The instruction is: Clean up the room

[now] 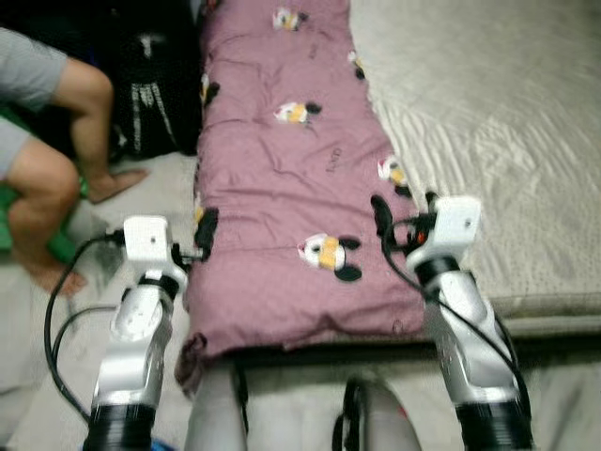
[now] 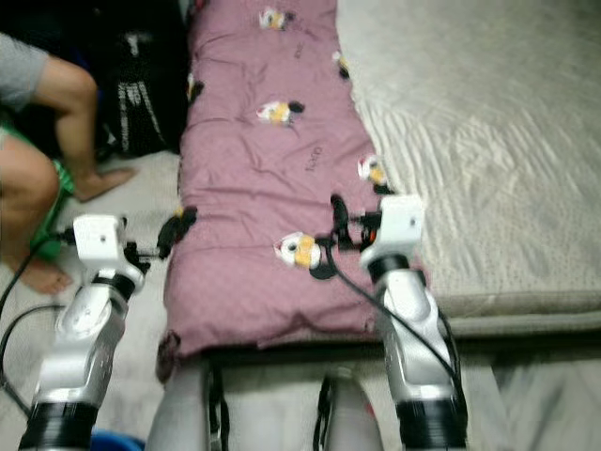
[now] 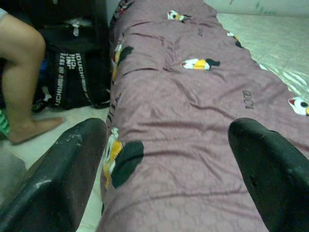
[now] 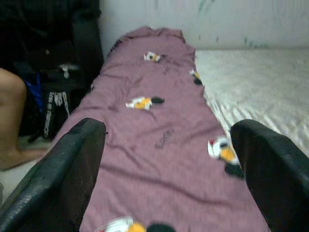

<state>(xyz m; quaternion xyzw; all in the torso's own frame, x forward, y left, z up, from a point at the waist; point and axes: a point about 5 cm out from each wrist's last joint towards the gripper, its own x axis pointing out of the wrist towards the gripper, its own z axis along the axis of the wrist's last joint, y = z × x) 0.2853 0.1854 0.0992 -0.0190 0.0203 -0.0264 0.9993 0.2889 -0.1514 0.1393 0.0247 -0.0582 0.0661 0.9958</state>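
Pre-grasp on the folded mauve quilt with cartoon-penguin print (image 1: 282, 178), lying lengthwise along the beige mattress (image 1: 488, 113) from 6 to 12 o'clock: left tool (image 1: 205, 228) and right tool (image 1: 377, 214) both spread, unloaded, flanking its near end; next, likely close in and pinch the edges.

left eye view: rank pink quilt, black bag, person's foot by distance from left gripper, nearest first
1. Pink quilt, its edge right beside the left gripper.
2. Person's foot, on the floor ahead, to its left.
3. Black bag, farther back beside the quilt.
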